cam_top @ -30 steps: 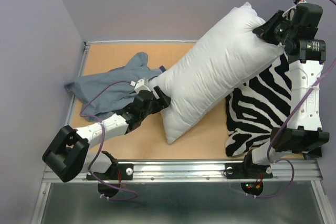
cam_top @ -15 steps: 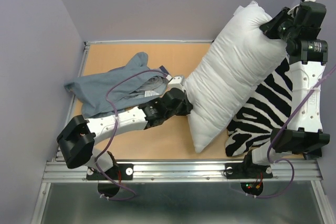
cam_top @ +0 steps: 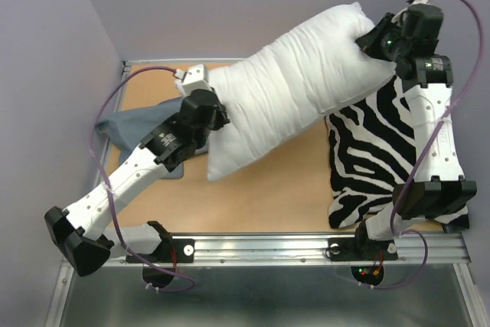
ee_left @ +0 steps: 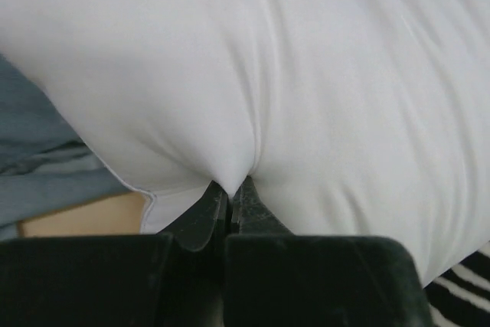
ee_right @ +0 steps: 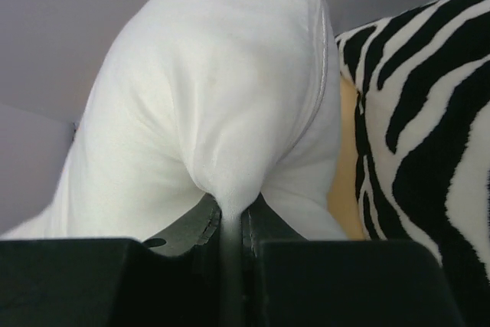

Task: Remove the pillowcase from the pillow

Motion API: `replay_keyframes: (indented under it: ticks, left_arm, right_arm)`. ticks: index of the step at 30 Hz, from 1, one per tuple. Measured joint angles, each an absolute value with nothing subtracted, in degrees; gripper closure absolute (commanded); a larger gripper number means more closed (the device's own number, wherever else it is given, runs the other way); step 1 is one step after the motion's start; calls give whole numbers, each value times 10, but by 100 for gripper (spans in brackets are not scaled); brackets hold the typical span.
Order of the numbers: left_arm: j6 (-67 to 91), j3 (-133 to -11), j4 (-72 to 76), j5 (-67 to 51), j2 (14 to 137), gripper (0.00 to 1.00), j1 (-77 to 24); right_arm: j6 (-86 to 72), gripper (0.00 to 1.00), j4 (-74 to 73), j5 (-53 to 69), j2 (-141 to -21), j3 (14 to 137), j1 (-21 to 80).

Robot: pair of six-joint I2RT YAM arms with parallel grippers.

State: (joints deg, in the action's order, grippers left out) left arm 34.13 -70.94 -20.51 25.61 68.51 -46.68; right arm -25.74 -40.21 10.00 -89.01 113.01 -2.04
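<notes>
Top view, pillow [cam_top: 291, 89]: bare white, stretched on a slant across the table [cam_top: 283, 197] from its 8 o'clock corner to its 2 o'clock corner, out of its cover.
Top view, pillowcase [cam_top: 134, 124]: crumpled slate-blue heap on the table at 9 o'clock from the pillow, partly hidden under the left arm.
Top view, left gripper [cam_top: 222, 116]: pressed into the pillow's 9 o'clock edge; its fingers are hidden here.
Top view, right gripper [cam_top: 369, 37]: at the pillow's 2 o'clock corner.
Top view, zebra cushion [cam_top: 375, 158]: lying at 4 o'clock from the pillow, its far end tucked beneath the pillow.
Left wrist view, grip: fingers [ee_left: 200, 216] pinched together on a fold of the white pillow fabric, with puckers radiating from the pinch.
Left wrist view, surroundings: pillowcase at 9 o'clock, a bit of tan table at 8 o'clock, zebra stripes at 4 o'clock.
Right wrist view, grip: fingers [ee_right: 264, 223] clamped on a bunched tuck of the pillow's end, which bulges up towards 12 o'clock.
Right wrist view, surroundings: zebra cushion at 3 o'clock, a sliver of table between it and the pillow.
</notes>
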Motion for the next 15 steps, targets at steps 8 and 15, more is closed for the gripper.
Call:
replay_keyframes:
  ticks: [8, 15]
  left_arm:
    - [300, -698, -199, 286, 621, 100, -296]
    - [284, -600, -183, 284, 653, 63, -265]
  right_arm:
    - [-251, 62, -368, 82, -974, 987, 98]
    - [-233, 26, -371, 71, -1009, 884, 106]
